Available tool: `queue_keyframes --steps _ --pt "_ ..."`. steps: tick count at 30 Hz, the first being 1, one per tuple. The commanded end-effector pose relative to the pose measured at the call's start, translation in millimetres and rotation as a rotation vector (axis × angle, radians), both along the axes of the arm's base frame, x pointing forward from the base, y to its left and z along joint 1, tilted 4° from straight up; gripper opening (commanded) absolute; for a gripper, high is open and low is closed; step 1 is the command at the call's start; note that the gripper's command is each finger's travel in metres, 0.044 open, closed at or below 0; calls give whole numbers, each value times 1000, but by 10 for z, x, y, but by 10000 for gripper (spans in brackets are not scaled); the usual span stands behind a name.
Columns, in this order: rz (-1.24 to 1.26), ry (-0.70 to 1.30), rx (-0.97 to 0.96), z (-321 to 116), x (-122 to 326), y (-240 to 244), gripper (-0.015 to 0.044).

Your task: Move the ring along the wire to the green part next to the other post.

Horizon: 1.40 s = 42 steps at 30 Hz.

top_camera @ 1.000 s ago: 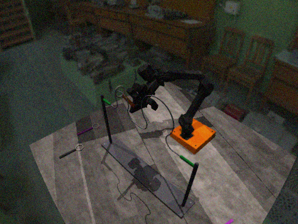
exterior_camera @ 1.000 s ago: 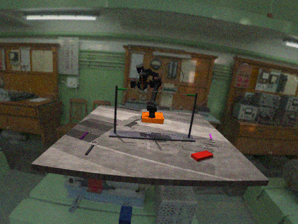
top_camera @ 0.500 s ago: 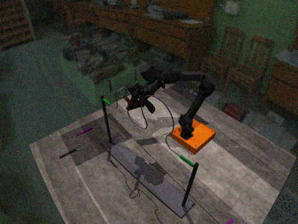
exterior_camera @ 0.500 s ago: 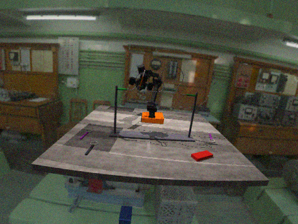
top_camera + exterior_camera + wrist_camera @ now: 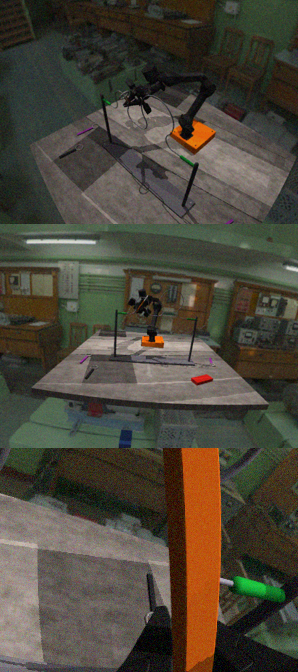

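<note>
My gripper point(image 5: 134, 95) point(image 5: 141, 305) point(image 5: 172, 615) is shut on the orange handle point(image 5: 192, 548), which fills the middle of the wrist view from top to bottom. In the top view the grey ring point(image 5: 122, 93) shows just left of the fingers, a short way right of the left post point(image 5: 106, 121) and its green wire part point(image 5: 107, 101) point(image 5: 123, 313) point(image 5: 257, 589). The thin grey wire point(image 5: 170, 114) loops under and behind the gripper; whether it passes through the ring or touches it is too small to tell. The other post point(image 5: 189, 185) point(image 5: 192, 340) with its green part point(image 5: 187, 160) point(image 5: 190, 318) stands far off.
The arm's orange base point(image 5: 201, 136) point(image 5: 152, 341) sits behind the wire stand's grey plate point(image 5: 163, 189). A purple ring tool point(image 5: 85, 130) point(image 5: 83, 359) and a black one point(image 5: 70, 152) point(image 5: 89, 372) point(image 5: 150, 593) lie left of the stand. A red block point(image 5: 202, 379) lies at the front right.
</note>
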<state>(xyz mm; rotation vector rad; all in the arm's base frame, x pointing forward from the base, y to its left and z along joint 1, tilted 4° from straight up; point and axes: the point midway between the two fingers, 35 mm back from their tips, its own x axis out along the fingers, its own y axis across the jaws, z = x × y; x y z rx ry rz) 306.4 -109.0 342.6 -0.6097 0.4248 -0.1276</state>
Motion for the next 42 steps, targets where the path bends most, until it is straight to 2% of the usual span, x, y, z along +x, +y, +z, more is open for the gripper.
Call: queue_keyframes --steps 1,42 --pt "-8 -12 -91 34 -2 -49 -150" --pt "-31 -130 -969 504 15 -292 -150"
